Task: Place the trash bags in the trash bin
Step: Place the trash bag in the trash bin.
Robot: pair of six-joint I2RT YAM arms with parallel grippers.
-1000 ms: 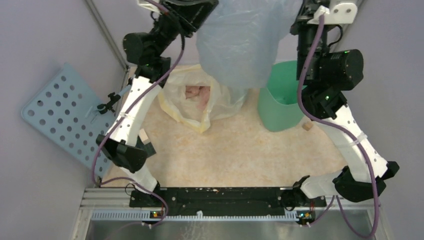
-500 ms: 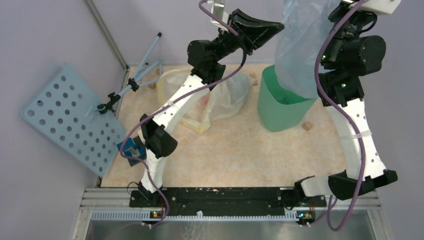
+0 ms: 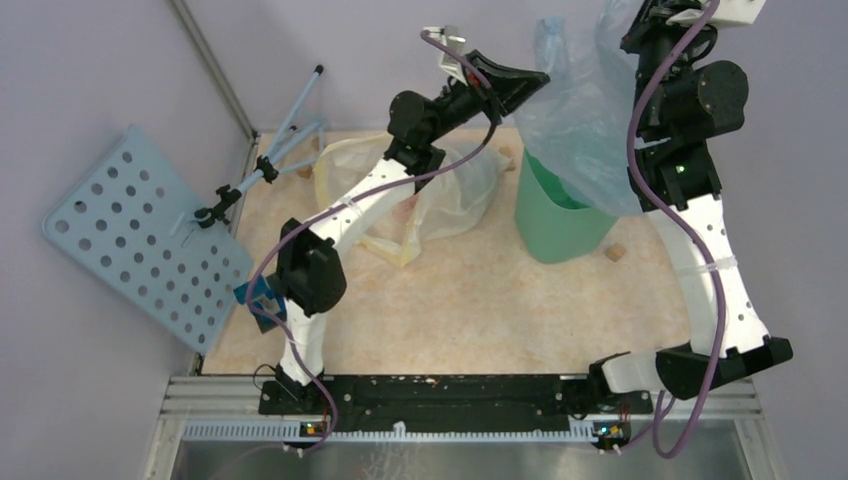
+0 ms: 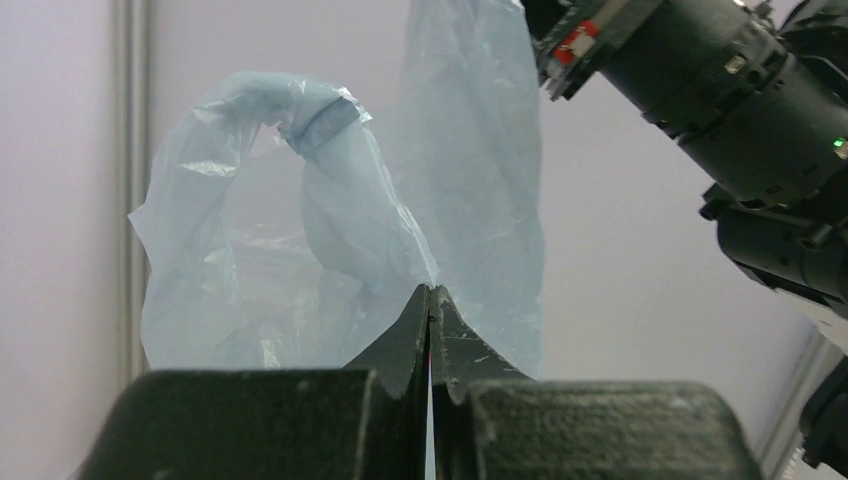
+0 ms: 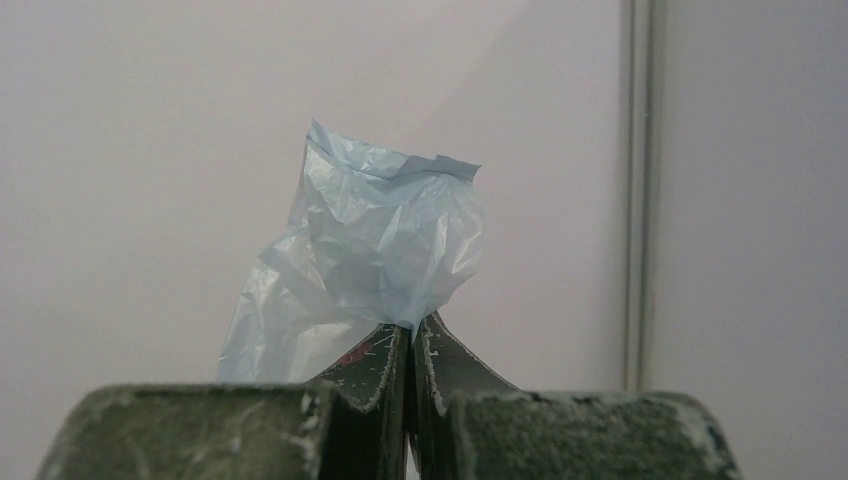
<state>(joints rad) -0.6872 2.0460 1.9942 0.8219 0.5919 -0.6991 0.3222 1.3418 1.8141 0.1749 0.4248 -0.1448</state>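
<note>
Both pincers pressed together on bag: left pincer (image 4: 430, 300) seemingly nipping one edge, right pincer (image 5: 412, 330) bunching other. Bag (image 3: 585, 130) hangs long axis vertical, lower end at mouth of bin (image 3: 555, 230). Overhead view, bin at 6 o'clock of left pincer, 7 o'clock of right; right arm nearer.

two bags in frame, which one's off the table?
The pale-blue see-through bag: it hangs from the shut right gripper over the mint-green bin. The whitish bag with the yellow rim lies on the table.
</note>
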